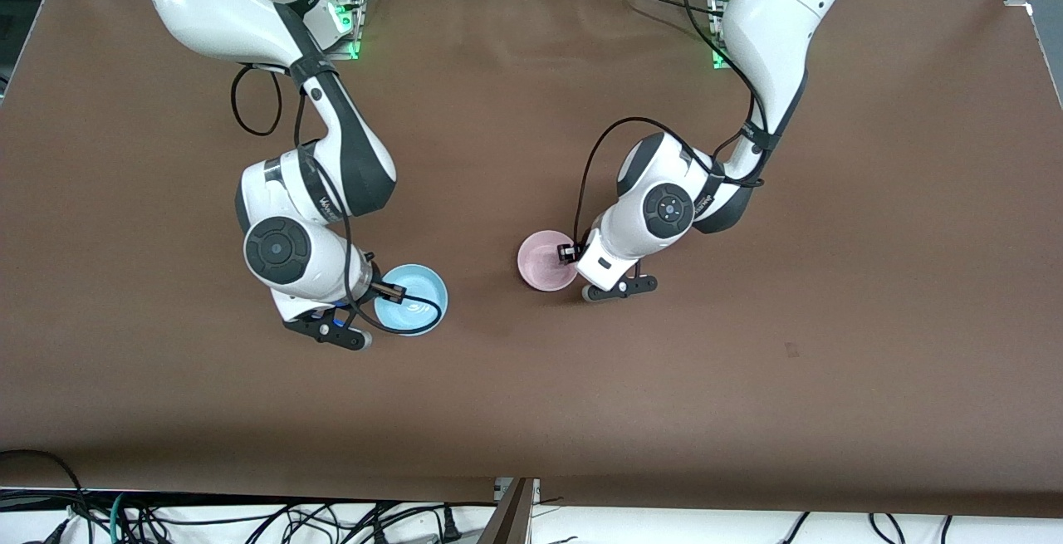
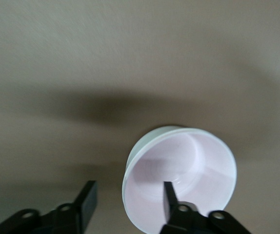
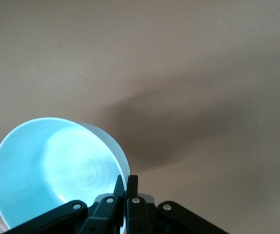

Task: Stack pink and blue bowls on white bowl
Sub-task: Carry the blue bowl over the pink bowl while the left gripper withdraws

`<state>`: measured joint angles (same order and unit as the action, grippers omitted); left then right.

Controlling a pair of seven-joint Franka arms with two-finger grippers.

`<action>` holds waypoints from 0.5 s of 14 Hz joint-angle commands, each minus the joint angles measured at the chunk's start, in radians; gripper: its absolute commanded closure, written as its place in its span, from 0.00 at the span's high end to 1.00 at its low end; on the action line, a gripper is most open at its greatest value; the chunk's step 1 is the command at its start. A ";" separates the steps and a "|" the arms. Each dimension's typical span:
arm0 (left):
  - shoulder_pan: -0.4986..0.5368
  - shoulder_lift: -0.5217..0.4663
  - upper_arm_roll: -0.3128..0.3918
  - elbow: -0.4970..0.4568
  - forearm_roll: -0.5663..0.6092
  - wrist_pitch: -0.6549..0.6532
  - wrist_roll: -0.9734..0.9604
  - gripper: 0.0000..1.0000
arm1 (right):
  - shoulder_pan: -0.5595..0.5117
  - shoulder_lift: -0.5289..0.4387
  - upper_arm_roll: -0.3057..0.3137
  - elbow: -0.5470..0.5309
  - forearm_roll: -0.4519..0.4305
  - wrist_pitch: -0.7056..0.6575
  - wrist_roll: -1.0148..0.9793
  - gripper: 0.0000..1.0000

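The pale pink bowl point(image 1: 544, 260) stands on the brown table near the middle. In the left wrist view point(image 2: 179, 170) a whitish wall point(image 2: 132, 156) shows round its outside; I cannot tell if this is the white bowl, and no separate white bowl shows. My left gripper point(image 1: 579, 272) point(image 2: 128, 200) is open astride the pink bowl's rim, one finger inside, one outside. My right gripper point(image 1: 375, 301) point(image 3: 126, 187) is shut on the rim of the sky blue bowl point(image 1: 413, 299) point(image 3: 57, 170), toward the right arm's end of the table.
The brown table point(image 1: 747, 345) has nothing else on it around the bowls. Cables hang along the table's edge nearest the front camera. The arms' bases stand at the edge farthest from it.
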<state>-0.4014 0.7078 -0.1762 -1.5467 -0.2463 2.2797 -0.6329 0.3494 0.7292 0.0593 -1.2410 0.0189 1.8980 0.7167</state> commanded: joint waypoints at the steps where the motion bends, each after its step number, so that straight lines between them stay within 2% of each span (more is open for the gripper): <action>1: 0.091 -0.126 0.013 -0.009 0.021 -0.145 -0.016 1.00 | 0.029 0.021 0.037 0.028 0.004 0.035 0.145 0.00; 3: 0.162 -0.264 0.069 -0.006 0.079 -0.355 0.045 1.00 | 0.088 0.032 0.039 0.028 0.004 0.076 0.269 0.00; 5: 0.212 -0.394 0.072 0.052 0.175 -0.599 0.193 1.00 | 0.150 0.051 0.043 0.031 0.007 0.130 0.402 0.00; 7: 0.272 -0.416 0.078 0.137 0.205 -0.747 0.277 1.00 | 0.213 0.078 0.043 0.034 0.044 0.211 0.536 0.00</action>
<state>-0.1581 0.3351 -0.0963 -1.4458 -0.0838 1.6373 -0.4321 0.5154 0.7697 0.1049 -1.2408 0.0338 2.0567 1.1415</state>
